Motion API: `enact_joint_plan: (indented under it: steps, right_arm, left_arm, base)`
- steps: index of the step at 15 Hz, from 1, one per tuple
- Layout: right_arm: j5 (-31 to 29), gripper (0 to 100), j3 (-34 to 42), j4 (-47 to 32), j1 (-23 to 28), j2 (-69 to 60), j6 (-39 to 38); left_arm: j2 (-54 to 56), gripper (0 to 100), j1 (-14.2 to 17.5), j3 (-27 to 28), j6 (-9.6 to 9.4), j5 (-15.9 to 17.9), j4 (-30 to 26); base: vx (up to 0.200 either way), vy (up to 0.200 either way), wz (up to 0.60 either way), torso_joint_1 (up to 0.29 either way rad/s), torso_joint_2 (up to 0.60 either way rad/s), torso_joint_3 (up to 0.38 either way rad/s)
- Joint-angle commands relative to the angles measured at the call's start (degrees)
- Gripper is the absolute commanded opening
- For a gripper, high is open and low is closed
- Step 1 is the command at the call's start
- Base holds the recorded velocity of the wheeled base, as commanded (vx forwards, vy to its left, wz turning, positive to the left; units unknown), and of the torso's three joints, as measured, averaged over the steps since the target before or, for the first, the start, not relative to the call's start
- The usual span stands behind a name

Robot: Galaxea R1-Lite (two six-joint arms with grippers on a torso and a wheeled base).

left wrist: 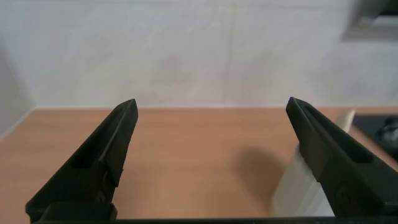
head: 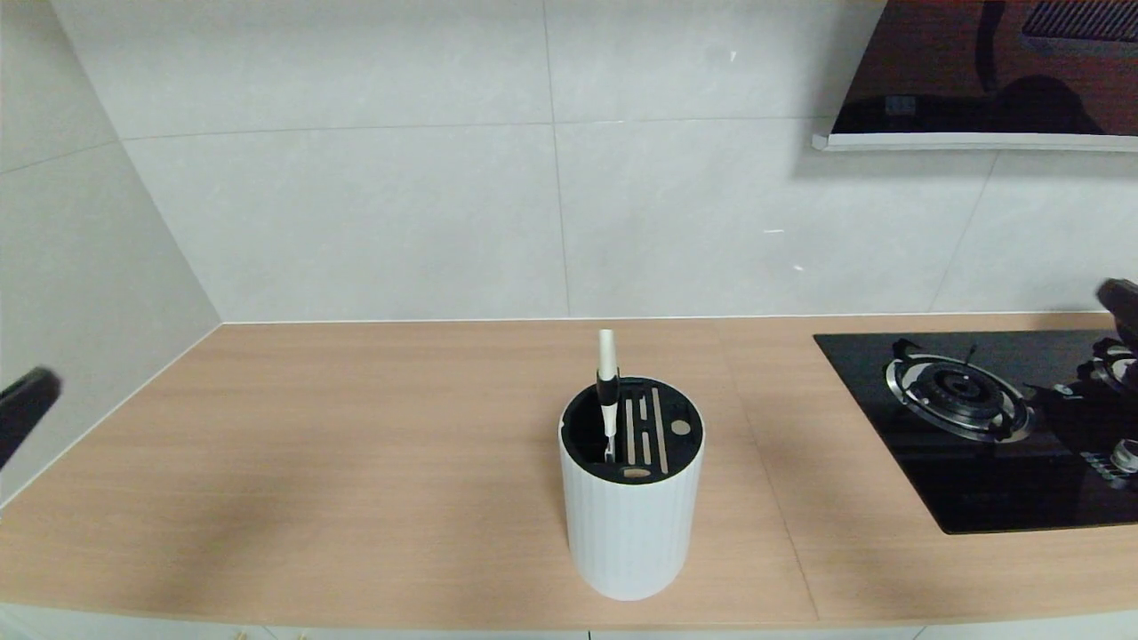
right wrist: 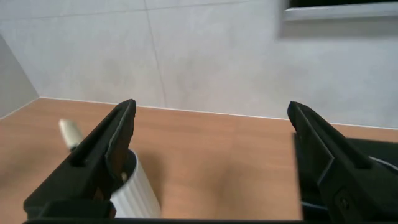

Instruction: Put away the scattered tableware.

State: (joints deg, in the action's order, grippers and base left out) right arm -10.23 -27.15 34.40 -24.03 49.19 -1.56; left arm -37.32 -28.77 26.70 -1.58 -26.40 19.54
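Wooden counter (head: 356, 462): white holder (head: 633, 533) holds one utensil (head: 607, 360); left tool (left wrist: 211, 106), right tool (right wrist: 211, 106) wide.

A home-style kitchen. A black glass gas hob (head: 965, 484) with metal burners sits in a light wooden countertop (head: 356, 462). A dark range hood (head: 978, 80) hangs above the hob, pale wall tiles (head: 356, 204) rise behind it, and a white cutlery holder (head: 631, 533) stands to its left.

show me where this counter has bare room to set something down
Widest bare patch: light wooden countertop between the left wall and the white ribbed cylindrical holder. A narrower strip runs between holder and black glass gas hob; another behind the holder up to the tiled back wall. The hob is crowded with burners and knobs.
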Motion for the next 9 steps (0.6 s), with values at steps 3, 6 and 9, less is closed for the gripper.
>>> enact_joint_plan:
  steps: [3,6,9]
  right_arm:
    - [2.58,100,-0.54,-26.23,13.74,-32.23,0.59]
    - [3.64,100,0.96,-35.72,19.55,-41.28,0.42]
    - [6.8,100,4.65,-37.3,24.29,-47.87,0.42]
  left_arm:
    - [23.69,100,13.83,4.5,-5.8,3.29,-18.05]
    - [29.41,100,19.37,4.42,-6.15,4.26,-19.01]
    - [31.78,100,22.18,1.6,-1.76,2.5,-17.78]
  base:
    - [0.0,0.0,0.0,0.0,0.0,0.0]
    - [0.0,0.0,0.0,0.0,0.0,0.0]
    - [0.0,0.0,0.0,0.0,0.0,0.0]
